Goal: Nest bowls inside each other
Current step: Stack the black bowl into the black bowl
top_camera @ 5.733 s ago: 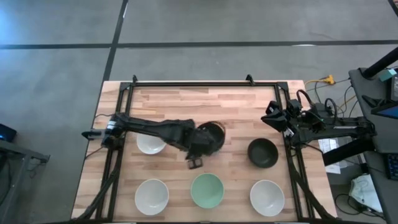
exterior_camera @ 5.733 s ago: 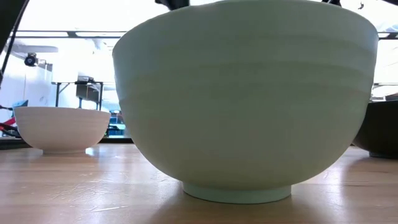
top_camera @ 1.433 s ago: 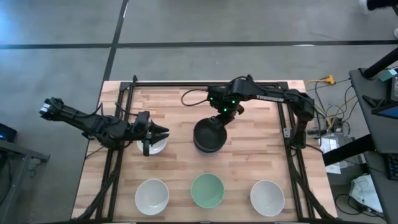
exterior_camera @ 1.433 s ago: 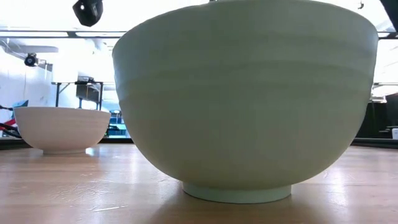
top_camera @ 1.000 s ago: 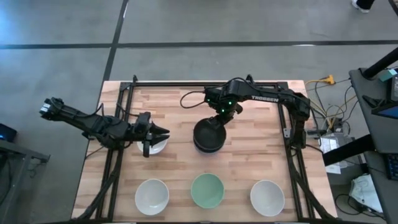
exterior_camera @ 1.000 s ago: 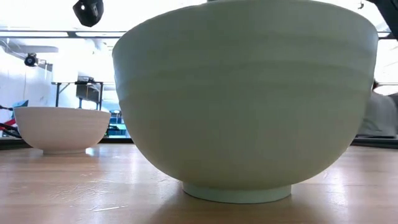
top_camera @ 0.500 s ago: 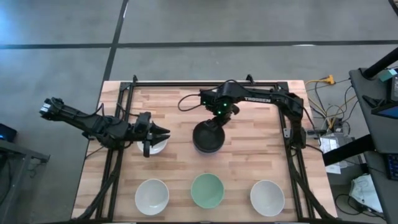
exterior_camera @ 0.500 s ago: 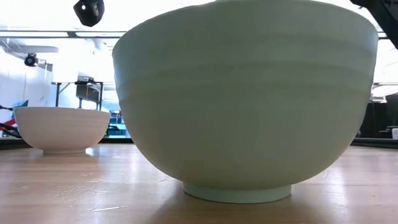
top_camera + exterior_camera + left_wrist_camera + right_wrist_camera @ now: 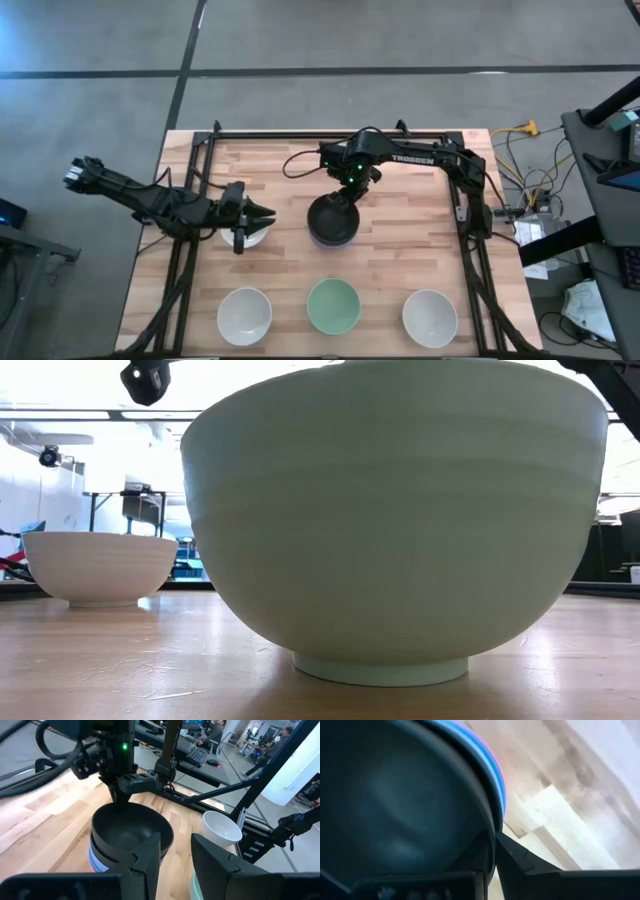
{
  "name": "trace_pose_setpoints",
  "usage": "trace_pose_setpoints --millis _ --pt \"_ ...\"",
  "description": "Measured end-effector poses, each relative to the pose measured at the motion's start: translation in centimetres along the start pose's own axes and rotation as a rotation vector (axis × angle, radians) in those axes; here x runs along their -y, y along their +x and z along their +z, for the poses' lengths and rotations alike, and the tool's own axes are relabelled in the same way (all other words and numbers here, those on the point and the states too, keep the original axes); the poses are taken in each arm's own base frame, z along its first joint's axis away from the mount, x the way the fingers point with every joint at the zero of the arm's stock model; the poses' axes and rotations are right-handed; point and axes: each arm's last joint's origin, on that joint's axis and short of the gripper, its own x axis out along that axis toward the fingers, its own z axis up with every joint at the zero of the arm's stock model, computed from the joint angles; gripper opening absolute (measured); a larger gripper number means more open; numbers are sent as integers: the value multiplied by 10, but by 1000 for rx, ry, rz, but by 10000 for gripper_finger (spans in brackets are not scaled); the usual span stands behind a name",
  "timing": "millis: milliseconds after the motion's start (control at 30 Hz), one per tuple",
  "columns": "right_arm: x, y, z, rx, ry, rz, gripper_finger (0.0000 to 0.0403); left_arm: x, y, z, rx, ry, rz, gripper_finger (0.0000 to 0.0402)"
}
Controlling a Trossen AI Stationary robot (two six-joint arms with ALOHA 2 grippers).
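My right gripper (image 9: 342,194) reaches in over the middle of the table (image 9: 400,185) and pinches the far rim of the black bowl (image 9: 332,218), 1 finger inside the bowl and 1 outside, closed on the rim. In the right wrist view the black bowl (image 9: 395,805) fills the left half of the frame, with a blue rim (image 9: 496,780) and a thin pink edge showing just under it. The left wrist view shows the same stack (image 9: 127,842), black bowl on top with blue and other coloured rims beneath.

My left gripper (image 9: 262,213) hangs above the table's left side, pointing toward the stack, fingers apart and empty. A white bowl (image 9: 247,235) sits right below it.

Along the near edge stand 3 separate bowls: a white bowl (image 9: 244,314) on the left, the mint green bowl (image 9: 332,305) in the middle, and another white bowl (image 9: 429,317) on the right. In the low view the mint green bowl (image 9: 395,530) looms close, with a white bowl (image 9: 98,566) behind it.
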Motion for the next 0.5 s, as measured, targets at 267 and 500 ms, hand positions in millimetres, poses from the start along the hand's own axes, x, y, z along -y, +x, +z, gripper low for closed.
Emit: trace_pose_setpoints --millis 267,500 --pt "-1 3 -2 -17 -16 1 93 1 3 -1 -8 4 4 95" --pt "-9 -19 -3 41 -44 32 134 1 3 -2 -11 -19 6 95"
